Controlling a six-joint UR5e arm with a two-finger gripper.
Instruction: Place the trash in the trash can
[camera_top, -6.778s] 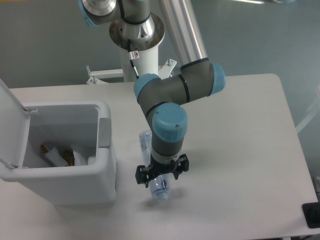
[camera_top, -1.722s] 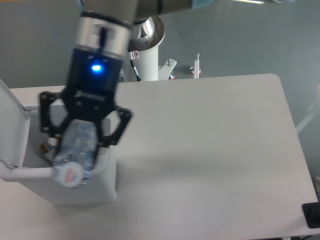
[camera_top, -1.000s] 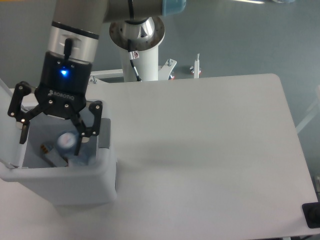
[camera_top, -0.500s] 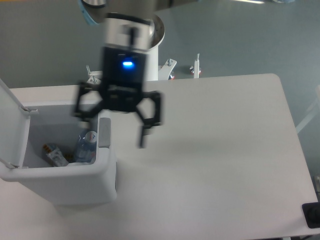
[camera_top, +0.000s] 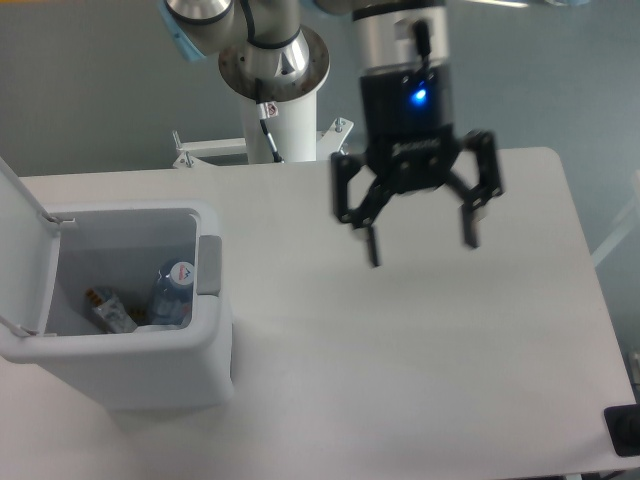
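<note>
Table (camera_top: 450, 340): white, carrying the trash can (camera_top: 150, 375) at its left side, lid (camera_top: 18, 235) standing open. Gripper (camera_top: 421, 245): suspended above mid-table, well apart from the can, fingers spread wide, holding nothing. Bottle (camera_top: 172, 294): inside the can, cap uppermost. Wrapper (camera_top: 108, 308): lies just beside it.

White lettering runs across the black body of the gripper (camera_top: 421, 240), just under its blue light, but it is too small and blurred to read. The cap of the bottle (camera_top: 172, 293) in the trash can (camera_top: 205, 350) bears a red-and-white mark that cannot be made out. The wrapper (camera_top: 108, 309) beside it shows print, also illegible.
</note>
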